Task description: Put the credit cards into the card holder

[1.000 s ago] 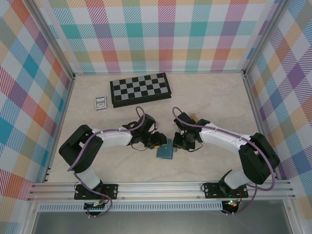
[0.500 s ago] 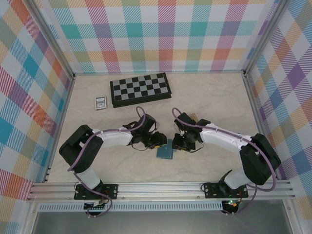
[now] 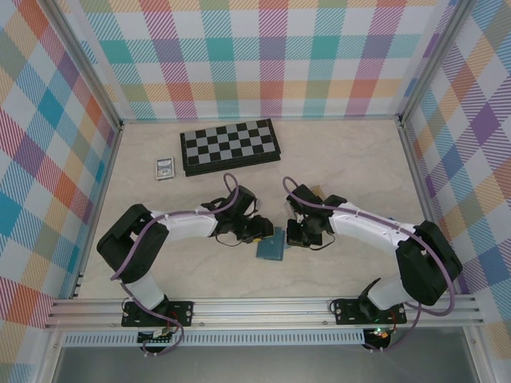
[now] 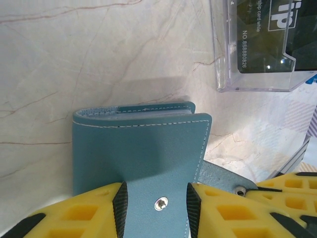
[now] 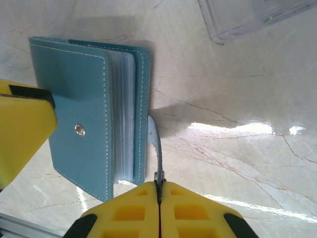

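Card holder: one, teal-blue, the card holder lies on the table near its front middle, between the two grippers.
Card holder, state: folded, with two covers and a stack of pale inner sleeves showing along the open edge.
Strap: one, the strap is unfastened and trails off the back cover toward the right gripper.
Snap parts: two, a stud on the front cover and a metal snap on the strap.
Right gripper: the right gripper has its two yellow pads pressed together, with the end of the strap pinched between them.
Left gripper: the left gripper stands part open, with one yellow pad on each side of the stud. Both pads sit over the front cover, which shows through the gap, and nothing is clamped between them.
Left pad from the right wrist: one pad overlaps the cover's left edge.
Credit cards: one dark printed card can be made out. Whether more lie behind it I cannot tell.
Clear box: one, the clear box holds that card and lies just beyond the card holder, apart from it.
Chessboard: one, the chessboard sits at the back of the table, well apart from the card holder.
Framed rectangle: one small silver-grey framed rectangle lies just left of the chessboard.
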`<state>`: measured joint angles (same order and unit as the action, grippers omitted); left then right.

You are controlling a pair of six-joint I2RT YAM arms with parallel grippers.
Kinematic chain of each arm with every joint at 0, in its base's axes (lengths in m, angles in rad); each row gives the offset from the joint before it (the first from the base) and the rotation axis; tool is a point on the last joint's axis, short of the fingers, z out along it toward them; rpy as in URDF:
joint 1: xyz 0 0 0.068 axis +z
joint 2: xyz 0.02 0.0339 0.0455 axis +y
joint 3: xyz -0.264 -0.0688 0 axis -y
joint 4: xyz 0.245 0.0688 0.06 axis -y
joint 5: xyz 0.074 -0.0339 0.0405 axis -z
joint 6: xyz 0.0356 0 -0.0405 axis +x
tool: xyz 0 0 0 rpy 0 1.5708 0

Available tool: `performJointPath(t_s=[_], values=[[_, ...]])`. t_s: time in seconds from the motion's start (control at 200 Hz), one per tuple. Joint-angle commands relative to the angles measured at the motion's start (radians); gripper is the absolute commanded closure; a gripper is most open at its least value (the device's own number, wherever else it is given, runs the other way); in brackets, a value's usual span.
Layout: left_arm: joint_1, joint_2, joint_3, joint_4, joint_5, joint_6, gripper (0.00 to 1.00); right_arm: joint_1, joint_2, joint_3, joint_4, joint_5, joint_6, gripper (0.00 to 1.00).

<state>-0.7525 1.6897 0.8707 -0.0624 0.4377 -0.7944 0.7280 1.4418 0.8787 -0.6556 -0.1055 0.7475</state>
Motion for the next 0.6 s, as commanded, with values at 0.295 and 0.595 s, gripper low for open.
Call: performJointPath(t_s=[0.295, 0.595], values=[[-0.02, -0.109, 0.064, -0.19, -0.201, 0.101, 0.55, -0.004, 0.011, 0.033, -0.01, 0.009, -0.017, 0.96], [-0.009, -0.16, 0.073, -0.23, -0.275, 0.089, 0.49, -0.004, 0.036, 0.054, -0.032, 0.052, -0.028, 0.95]])
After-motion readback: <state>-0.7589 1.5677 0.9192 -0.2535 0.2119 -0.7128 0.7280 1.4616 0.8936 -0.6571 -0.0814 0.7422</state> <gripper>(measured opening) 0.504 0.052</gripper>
